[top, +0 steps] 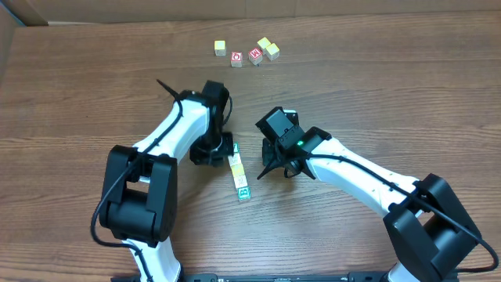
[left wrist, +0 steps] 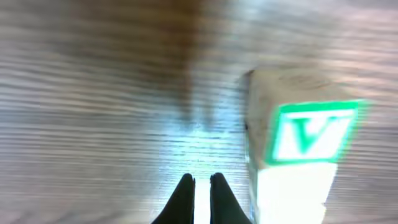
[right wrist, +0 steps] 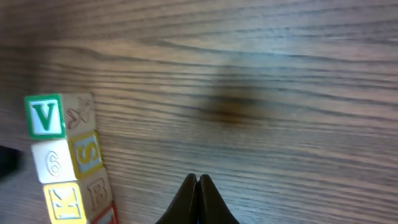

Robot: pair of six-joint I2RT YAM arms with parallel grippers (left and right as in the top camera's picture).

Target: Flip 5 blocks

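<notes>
No block is held right now, so the step in hand is judged to be a line-up ahead of a flip. The row of blocks (top: 239, 176) is laid end to end in the middle of the table (top: 376, 78), on the near side, between the two arms. The green V block (right wrist: 45, 116) is seen at the row's far end. How many blocks are in the row cannot be counted with certainty.

The left pincer (left wrist: 201, 186) is pressed together with nothing between its tips. The green V block is seen just to its right, and whether they touch cannot be told through the blur. The right pincer (right wrist: 197, 186) is also closed and empty, and is held over bare wood with the row off to its left.

A far cluster (top: 254, 53) of cubes, two of them red-faced, is left at the far edge.

For the next move, a pincer probably has to be opened and set around one block. The end block looks the easiest, since the row is packed tight.
</notes>
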